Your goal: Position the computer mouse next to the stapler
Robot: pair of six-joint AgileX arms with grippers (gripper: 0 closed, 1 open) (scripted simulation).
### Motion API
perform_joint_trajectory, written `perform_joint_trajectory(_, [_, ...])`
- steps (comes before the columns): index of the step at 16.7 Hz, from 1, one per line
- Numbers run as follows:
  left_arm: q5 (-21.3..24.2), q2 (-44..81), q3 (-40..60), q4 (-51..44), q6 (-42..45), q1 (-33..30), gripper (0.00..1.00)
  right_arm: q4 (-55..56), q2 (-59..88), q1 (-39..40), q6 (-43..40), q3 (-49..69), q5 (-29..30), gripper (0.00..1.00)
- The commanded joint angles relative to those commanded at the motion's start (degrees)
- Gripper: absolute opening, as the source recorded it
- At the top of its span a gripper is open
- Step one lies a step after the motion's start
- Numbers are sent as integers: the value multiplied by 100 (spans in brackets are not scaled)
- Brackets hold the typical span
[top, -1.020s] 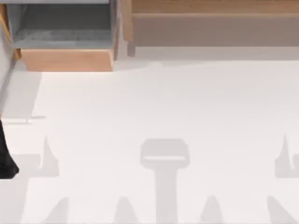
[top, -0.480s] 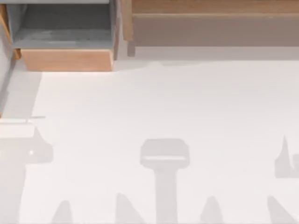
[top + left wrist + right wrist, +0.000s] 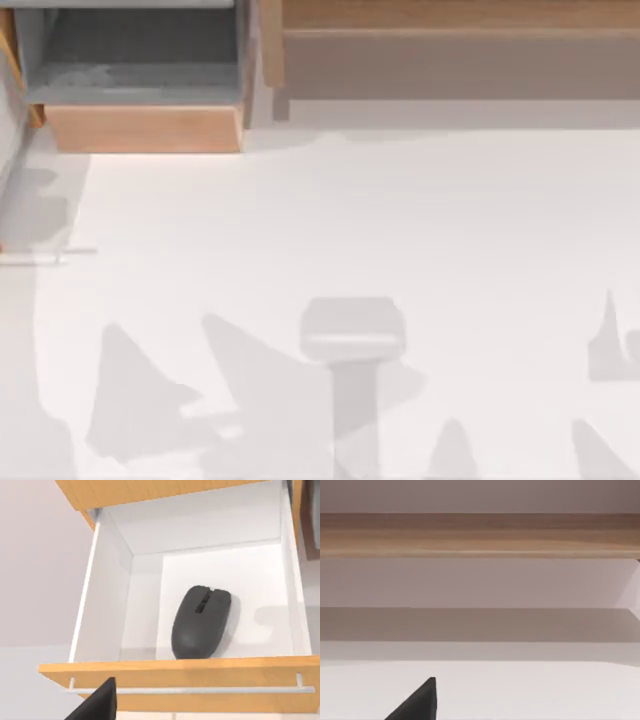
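The computer mouse (image 3: 201, 621) lay flat on the floor of the open drawer (image 3: 180, 672), near its front wall, not yet grasped. Whether the left gripper was spread or clenched I cannot tell, so probably the whole carrying remained.

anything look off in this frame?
Nothing is spilled or damaged. The computer mouse lies flat inside the pulled-out drawer, a bit askew to the drawer's walls, untouched. The stapler is not visible.
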Motion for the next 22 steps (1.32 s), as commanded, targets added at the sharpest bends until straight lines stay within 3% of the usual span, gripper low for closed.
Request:
perform_joint_trajectory(5, [98, 3192, 3018, -1696, 791, 395, 100, 0, 0, 0, 0, 0, 0, 100])
perform_joint_trajectory(12, [174, 6887, 6461, -3707, 1405, 339, 100, 0, 0, 0, 0, 0, 0, 100])
perform_joint_trajectory(17, [154, 8393, 7954, -4479, 1588, 212, 100, 0, 0, 0, 0, 0, 0, 100])
perform_joint_trajectory(22, [141, 8656, 8248, -4568, 1624, 176, 100, 0, 0, 0, 0, 0, 0, 100])
